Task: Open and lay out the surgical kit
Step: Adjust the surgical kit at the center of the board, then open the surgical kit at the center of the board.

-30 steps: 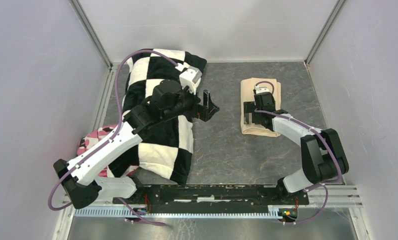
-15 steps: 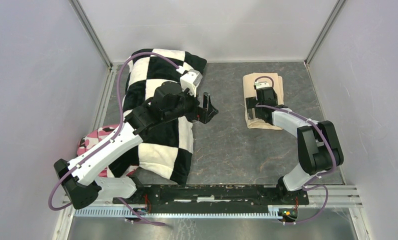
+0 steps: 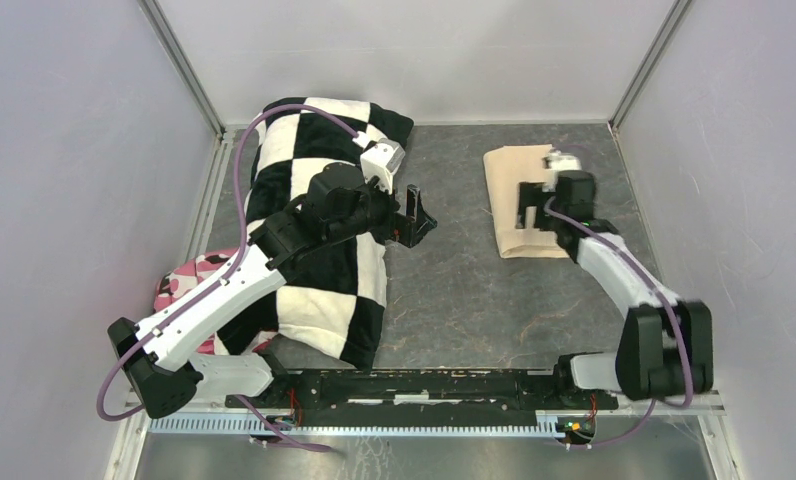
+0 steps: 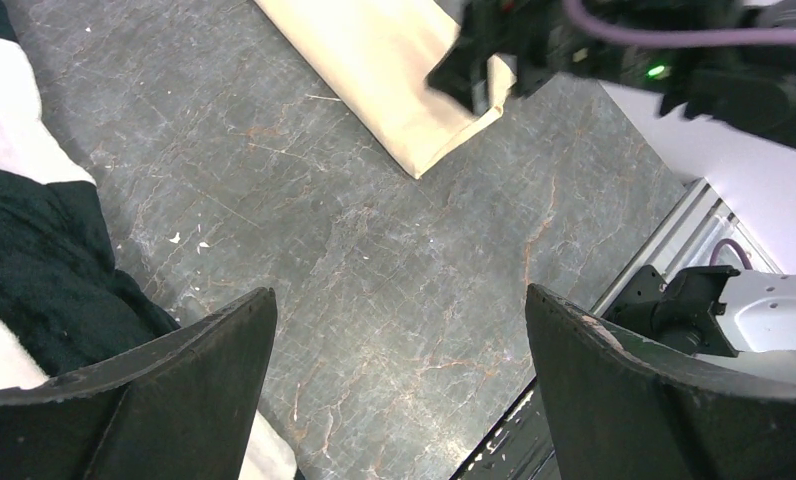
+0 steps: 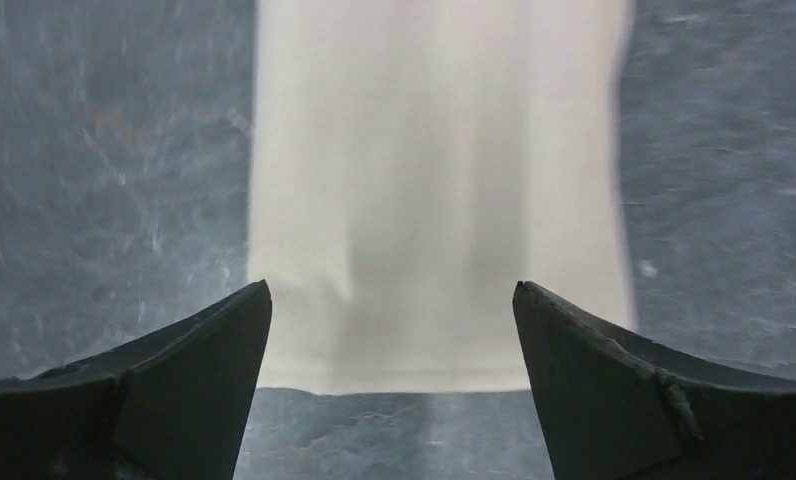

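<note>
In the top external view, the folded beige cloth wrap (image 3: 512, 195) of the surgical kit lies flat on the right rear part of the grey stone-patterned table (image 3: 454, 290), closed; no tray or instrument shows. The right gripper (image 3: 532, 214) hovers over the wrap's right half with its jaws released, grasping nothing. The left gripper (image 3: 422, 210), also released and empty, hangs at the edge of the black-and-white checkered pillow (image 3: 319, 150). A pink camouflage cloth (image 3: 179, 280) protrudes beneath the pillow at the left. In the left wrist view, the left gripper (image 4: 399, 330) spans bare table, and the wrap's (image 4: 374, 60) near corner lies well ahead, with the right gripper (image 4: 494, 60) above it. In the right wrist view, the right gripper (image 5: 392, 300) frames the wrap (image 5: 434, 180), whose near short edge lies between the fingers. By this evidence the task is at its start: every fold is left to open and the contents to lay out. Open table lies left of and in front of the wrap, and the right wall stands closer.
</note>
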Controlling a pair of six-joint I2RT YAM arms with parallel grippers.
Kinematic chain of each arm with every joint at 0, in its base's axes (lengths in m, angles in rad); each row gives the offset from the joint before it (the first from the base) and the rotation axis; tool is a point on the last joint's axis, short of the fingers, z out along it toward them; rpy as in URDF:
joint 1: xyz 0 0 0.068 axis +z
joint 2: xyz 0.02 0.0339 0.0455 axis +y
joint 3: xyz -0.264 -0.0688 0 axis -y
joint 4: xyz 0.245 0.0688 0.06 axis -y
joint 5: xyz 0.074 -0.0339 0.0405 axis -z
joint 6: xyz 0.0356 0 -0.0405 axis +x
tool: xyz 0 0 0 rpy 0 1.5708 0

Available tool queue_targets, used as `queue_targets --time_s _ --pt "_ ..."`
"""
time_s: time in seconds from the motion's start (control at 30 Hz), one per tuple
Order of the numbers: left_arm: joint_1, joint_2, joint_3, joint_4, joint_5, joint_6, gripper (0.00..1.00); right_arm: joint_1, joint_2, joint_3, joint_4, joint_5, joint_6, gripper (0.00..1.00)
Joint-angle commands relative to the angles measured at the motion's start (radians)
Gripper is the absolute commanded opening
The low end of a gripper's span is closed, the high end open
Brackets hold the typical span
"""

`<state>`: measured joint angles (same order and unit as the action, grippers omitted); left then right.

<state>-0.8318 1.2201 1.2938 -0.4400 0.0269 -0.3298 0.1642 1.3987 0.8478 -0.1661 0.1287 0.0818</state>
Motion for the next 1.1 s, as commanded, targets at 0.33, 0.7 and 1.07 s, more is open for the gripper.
queue_targets --time_s 0.33,0.7,1.07 --pt "-0.001 -0.037 -0.005 0.021 0.013 0.038 1.0 -0.704 -0.063 -0.364 0.517 -0.83 0.561 0.9" --pt "-0.001 -0.055 -0.025 0.021 0.001 0.034 1.0 -0.725 0.066 -0.372 0.63 -0.795 0.599 0.78" --pt "-0.001 -0.04 -0.017 0.021 0.015 0.03 1.0 -0.727 0.085 -0.336 0.588 -0.735 0.56 0.71"
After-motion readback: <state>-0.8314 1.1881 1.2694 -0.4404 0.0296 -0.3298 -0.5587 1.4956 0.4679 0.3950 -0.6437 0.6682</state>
